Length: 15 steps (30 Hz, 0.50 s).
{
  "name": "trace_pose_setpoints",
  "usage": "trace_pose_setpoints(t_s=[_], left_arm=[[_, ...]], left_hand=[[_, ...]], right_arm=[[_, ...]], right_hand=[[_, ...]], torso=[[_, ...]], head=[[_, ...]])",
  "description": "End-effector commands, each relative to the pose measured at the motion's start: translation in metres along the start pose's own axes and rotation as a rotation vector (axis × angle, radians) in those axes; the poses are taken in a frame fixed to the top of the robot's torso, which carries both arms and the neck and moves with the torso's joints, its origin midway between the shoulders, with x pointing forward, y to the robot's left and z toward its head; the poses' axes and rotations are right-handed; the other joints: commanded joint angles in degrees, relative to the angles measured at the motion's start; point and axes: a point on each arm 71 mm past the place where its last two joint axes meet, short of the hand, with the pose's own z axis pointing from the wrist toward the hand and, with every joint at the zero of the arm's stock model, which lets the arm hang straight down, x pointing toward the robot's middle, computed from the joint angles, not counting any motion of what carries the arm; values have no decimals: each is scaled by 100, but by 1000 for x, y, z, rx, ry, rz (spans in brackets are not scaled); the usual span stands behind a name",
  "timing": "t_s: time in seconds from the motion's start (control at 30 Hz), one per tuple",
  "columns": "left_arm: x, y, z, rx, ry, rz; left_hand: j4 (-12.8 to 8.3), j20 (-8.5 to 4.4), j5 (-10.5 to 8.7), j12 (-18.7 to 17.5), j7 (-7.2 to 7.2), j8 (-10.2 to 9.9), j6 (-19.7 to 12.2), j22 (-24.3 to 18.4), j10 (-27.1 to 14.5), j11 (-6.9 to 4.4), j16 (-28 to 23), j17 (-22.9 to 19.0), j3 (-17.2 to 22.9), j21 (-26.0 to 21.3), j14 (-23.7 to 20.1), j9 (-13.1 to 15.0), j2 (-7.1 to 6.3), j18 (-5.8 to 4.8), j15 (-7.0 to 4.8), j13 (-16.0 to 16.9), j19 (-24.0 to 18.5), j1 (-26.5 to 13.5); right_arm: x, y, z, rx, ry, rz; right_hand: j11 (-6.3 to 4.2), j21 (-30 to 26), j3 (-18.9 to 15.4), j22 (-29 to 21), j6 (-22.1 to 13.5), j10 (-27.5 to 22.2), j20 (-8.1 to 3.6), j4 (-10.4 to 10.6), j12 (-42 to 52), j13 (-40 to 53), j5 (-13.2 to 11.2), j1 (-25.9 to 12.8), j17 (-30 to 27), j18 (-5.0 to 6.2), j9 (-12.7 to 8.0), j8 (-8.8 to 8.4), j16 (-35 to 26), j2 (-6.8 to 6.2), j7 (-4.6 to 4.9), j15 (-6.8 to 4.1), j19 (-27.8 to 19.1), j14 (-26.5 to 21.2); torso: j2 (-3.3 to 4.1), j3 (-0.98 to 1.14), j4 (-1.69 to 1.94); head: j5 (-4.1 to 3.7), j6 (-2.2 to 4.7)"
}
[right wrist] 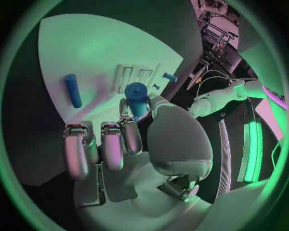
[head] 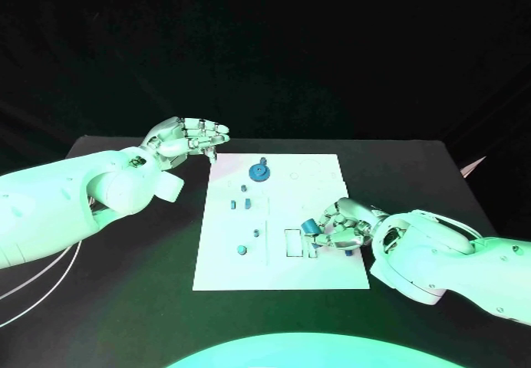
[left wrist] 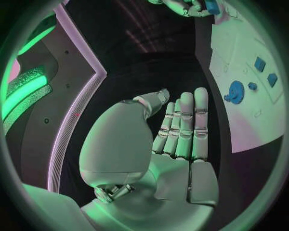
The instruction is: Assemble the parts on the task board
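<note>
Right hand [head: 345, 227] grips a blue cylinder [right wrist: 137, 97] over the unlabelled task board [head: 321, 272]; left hand [head: 186, 138] empty, fingers straight.

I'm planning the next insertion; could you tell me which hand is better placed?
The right hand: it already holds a blue part over the task board. The left hand hovers empty off its far corner.

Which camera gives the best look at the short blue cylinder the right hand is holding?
The right wrist view: the short blue cylinder stands large and unobstructed, pinched at the right hand above the white task board. The head view shows it small, half hidden by fingers. The left wrist view catches a blue bit at the rim.
</note>
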Motion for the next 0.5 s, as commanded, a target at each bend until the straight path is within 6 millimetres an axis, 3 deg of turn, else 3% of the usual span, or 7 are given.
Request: trace_pose_setpoints(t_s=[0.03, 0.5], left_arm=[[3, -1, 1, 6, 20, -11], [3, -1, 0, 5, 21, -12]], left_hand=[[9, 25, 17, 20, 29, 34, 14, 8, -8, -11, -16, -8, 18, 4, -27, -8, 12, 89, 2, -6, -23, -23], [13, 25, 16, 26, 28, 37, 15, 8, -10, -11, -15, -9, 18, 4, -28, -10, 11, 89, 2, -8, -26, -33]], right_arm=[[5, 3, 4, 8, 47, -5], [16, 15, 16, 0, 104, -19]], right_hand=[[-18, 36, -20, 1449, 148, 58, -46, 4, 35, 543, -16, -89, 1131, -84, 13, 39, 20, 7, -71, -51, 555, 520], [-59, 26, -34, 1447, 273, 80, -73, 4, 36, 564, -39, -191, 1120, -82, 21, 69, 15, 51, -119, -85, 553, 518]], torso=[[1, 2, 7], [1, 4, 0]], head=[[-5, -15], [17, -48]])
